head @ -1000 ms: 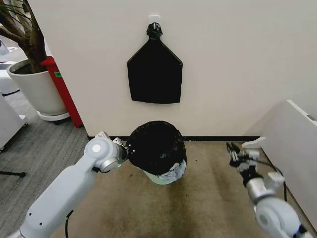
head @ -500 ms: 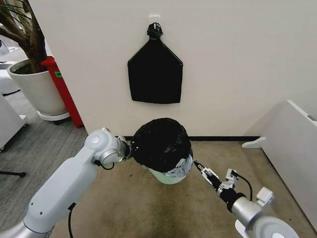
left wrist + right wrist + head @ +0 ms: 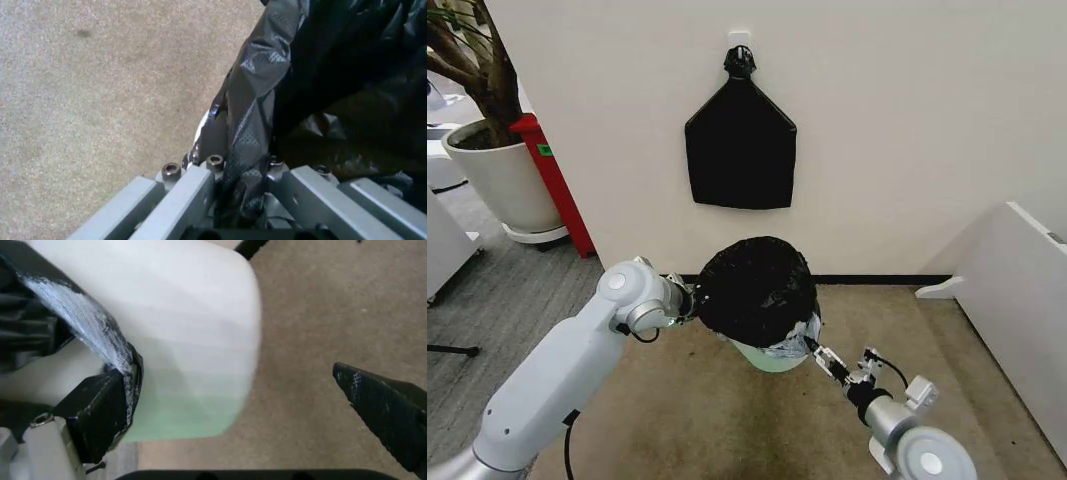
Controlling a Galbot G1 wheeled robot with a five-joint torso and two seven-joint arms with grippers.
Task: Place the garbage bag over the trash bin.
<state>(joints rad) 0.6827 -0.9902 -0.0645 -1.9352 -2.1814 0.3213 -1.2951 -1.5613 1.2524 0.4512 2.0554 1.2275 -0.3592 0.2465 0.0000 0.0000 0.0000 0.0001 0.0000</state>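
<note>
The black crinkly garbage bag is draped over the top of the cream-white trash bin, whose lower wall shows beneath it. My left gripper is at the bag's left edge, shut on a fold of the garbage bag in the left wrist view. My right gripper is at the bin's lower right side. In the right wrist view the right gripper is open. One of its fingers touches the bag's stretched hem, and the bin's wall lies between the jaws.
A flat black knotted bundle hangs on the wall above the bin. A large white plant pot and a red container stand at the left. A white panel leans at the right. Beige carpet lies in front.
My right arm swung in from the right side to the bin's lower right edge. The bag and bin shifted slightly right with my left gripper still holding.
</note>
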